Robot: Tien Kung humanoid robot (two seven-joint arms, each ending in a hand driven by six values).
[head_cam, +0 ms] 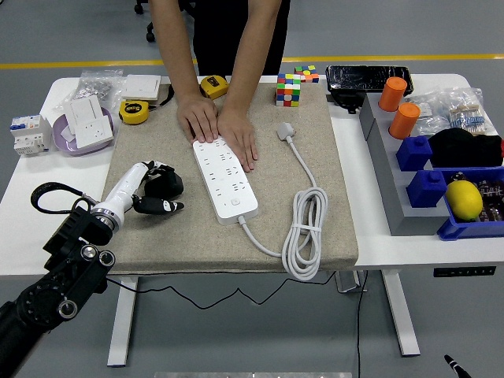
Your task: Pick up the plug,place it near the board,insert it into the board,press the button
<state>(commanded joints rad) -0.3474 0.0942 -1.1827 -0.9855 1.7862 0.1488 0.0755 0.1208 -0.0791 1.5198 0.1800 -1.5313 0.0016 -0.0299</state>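
A white power strip [228,181] lies lengthwise on the beige mat [157,236]. Its button [234,202] is near the near end. The white plug [286,131] lies on the mat to the strip's right, and its cable [307,232] is coiled near the mat's front right. A person's two hands [220,126] press flat on the strip's far end. My left hand [160,191] rests on the mat just left of the strip, fingers relaxed and holding nothing. Only a black tip of my right arm [451,363] shows at the bottom right edge.
A Rubik's cube [288,89] stands at the mat's far edge. Tape measures [134,112], wall sockets [88,120] and a breaker [27,132] lie at the back left. Grey and blue bins [425,185] with orange cups [404,120] and a lemon [465,199] fill the right side.
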